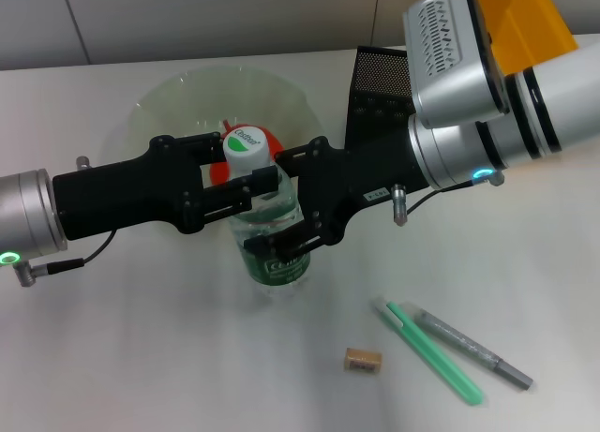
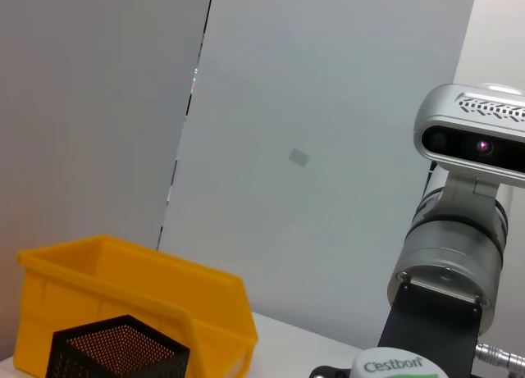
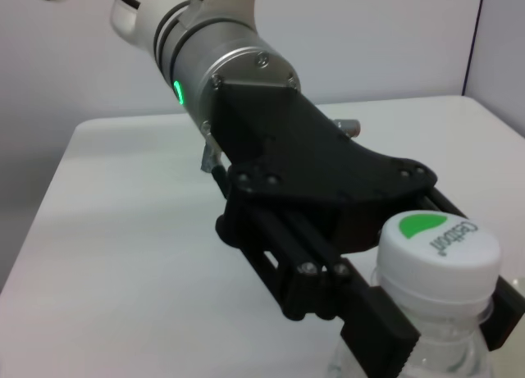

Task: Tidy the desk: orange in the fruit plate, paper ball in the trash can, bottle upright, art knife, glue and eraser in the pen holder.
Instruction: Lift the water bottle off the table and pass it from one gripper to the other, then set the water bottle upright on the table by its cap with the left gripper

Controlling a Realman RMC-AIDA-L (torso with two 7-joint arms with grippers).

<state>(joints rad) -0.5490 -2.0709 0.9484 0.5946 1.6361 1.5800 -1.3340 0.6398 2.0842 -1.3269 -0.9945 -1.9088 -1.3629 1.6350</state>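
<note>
1. The bottle (image 1: 269, 221) is tilted to the left, just in front of the fruit plate (image 1: 169, 99), with both arms at it. The left gripper (image 1: 251, 179) clasps it just under the cap; the right gripper (image 1: 281, 228) has one finger at the neck and one at the label, so it appears to grip the body.
2. To finish well, I would set the bottle upright, then loosen one set of fingers at a time and back each arm straight out sideways, so a finger dragging on the plastic cannot tip the bottle.
3. Only the head view shows the orange (image 1: 220, 170) (a red sliver behind the cap) in the plate, and the eraser (image 1: 363, 361) near two pens (image 1: 450, 352).
4. The left wrist view shows the trash can (image 2: 123, 300) standing behind the pen holder (image 2: 115, 349); the right wrist view shows the left fingers (image 3: 361, 316) clenched at the neck.
</note>
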